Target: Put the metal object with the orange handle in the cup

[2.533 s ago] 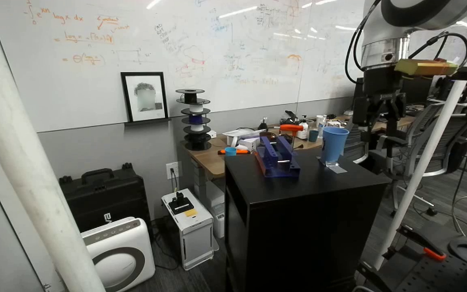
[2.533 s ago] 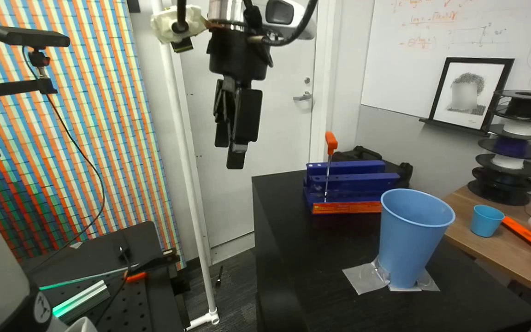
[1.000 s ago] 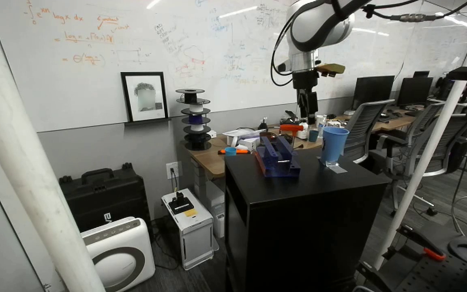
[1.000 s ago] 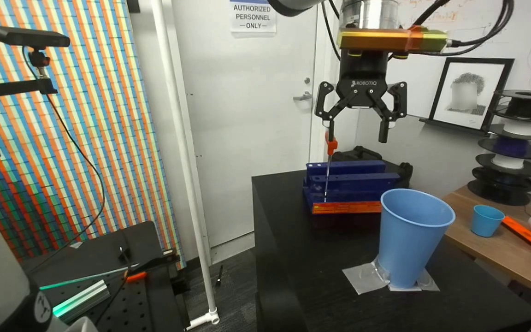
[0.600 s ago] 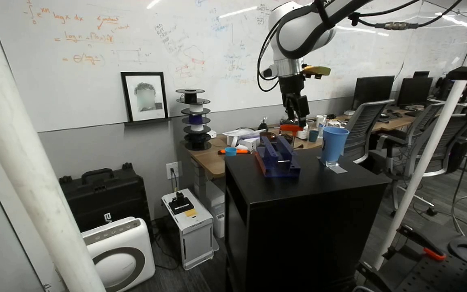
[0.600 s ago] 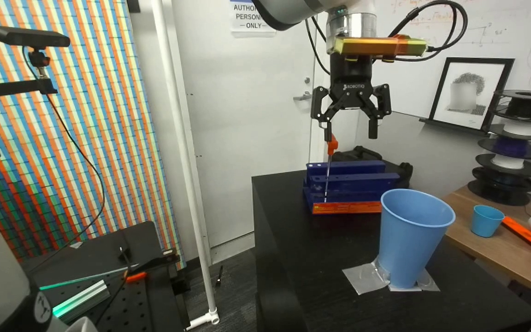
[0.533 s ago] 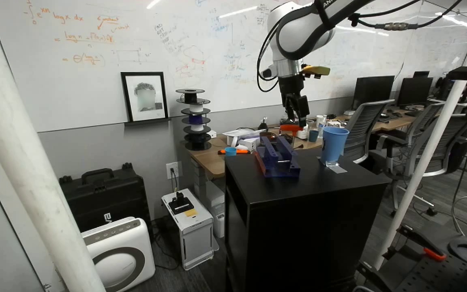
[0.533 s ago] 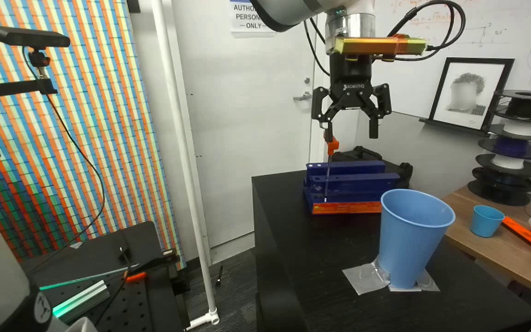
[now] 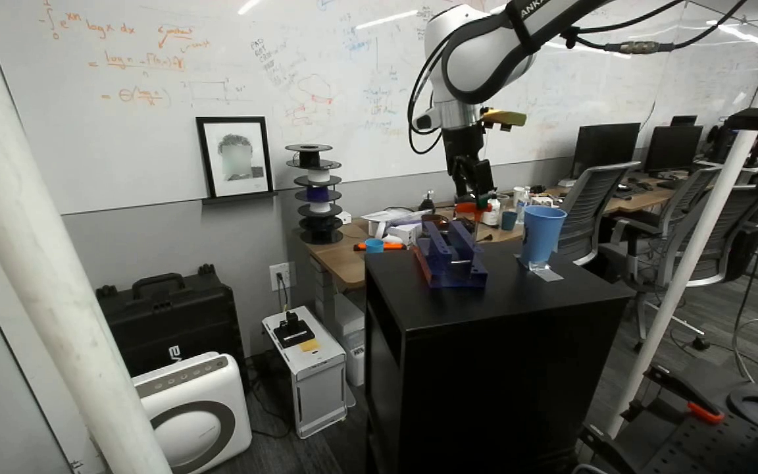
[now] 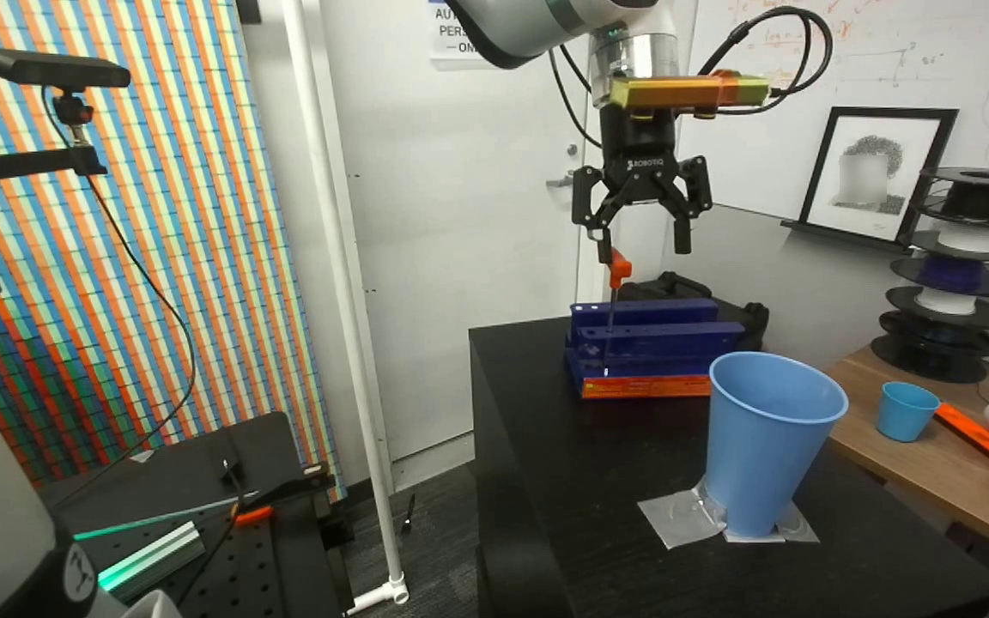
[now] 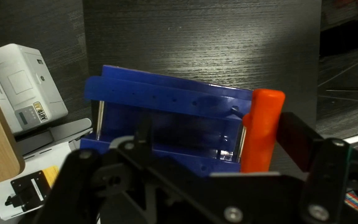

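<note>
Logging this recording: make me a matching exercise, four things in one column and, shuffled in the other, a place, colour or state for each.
1. orange-handled tool
2. tall cup
3. fingers
4. framed picture

A. on a narrow ledge
B. spread apart
C. standing at one end of the dark blue object
D. tape at its base

Pairs: 1-C; 2-D; 3-B; 4-A

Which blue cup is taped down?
The tall light blue cup on the black cabinet: tape spreads out from its base. The small bright blue cup, on the wooden desk, shows no tape.
</note>
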Robot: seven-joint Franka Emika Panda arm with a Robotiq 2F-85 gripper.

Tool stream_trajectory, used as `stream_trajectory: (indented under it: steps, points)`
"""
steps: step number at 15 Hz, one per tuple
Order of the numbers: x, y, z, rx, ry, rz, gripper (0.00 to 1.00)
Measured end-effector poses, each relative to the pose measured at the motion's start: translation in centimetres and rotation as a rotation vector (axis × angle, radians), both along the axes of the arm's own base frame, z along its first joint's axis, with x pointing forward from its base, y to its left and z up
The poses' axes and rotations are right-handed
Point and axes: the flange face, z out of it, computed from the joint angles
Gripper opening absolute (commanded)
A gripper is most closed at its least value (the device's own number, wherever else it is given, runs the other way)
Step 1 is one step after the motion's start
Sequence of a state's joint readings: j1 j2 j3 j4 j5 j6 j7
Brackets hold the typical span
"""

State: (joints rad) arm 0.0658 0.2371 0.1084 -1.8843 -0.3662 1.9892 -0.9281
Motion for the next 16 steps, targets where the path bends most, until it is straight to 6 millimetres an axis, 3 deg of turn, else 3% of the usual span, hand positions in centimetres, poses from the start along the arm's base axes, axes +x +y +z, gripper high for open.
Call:
stream_trajectory:
  steps: [1,9,11,12,16]
  points:
    - [0.0,0.3,-0.2,0.002,0.001,0.006,0.74]
    - [-0.5,1.2,-1.4,0.008,0.016,0.023,0.11]
    - [-0.6,1.2,-1.5,0.009,0.02,0.023,0.07]
    - [-0.7,1.2,-1.6,0.01,0.022,0.021,0.11]
    - [-0.9,1.2,-1.4,0.01,0.02,0.02,0.11]
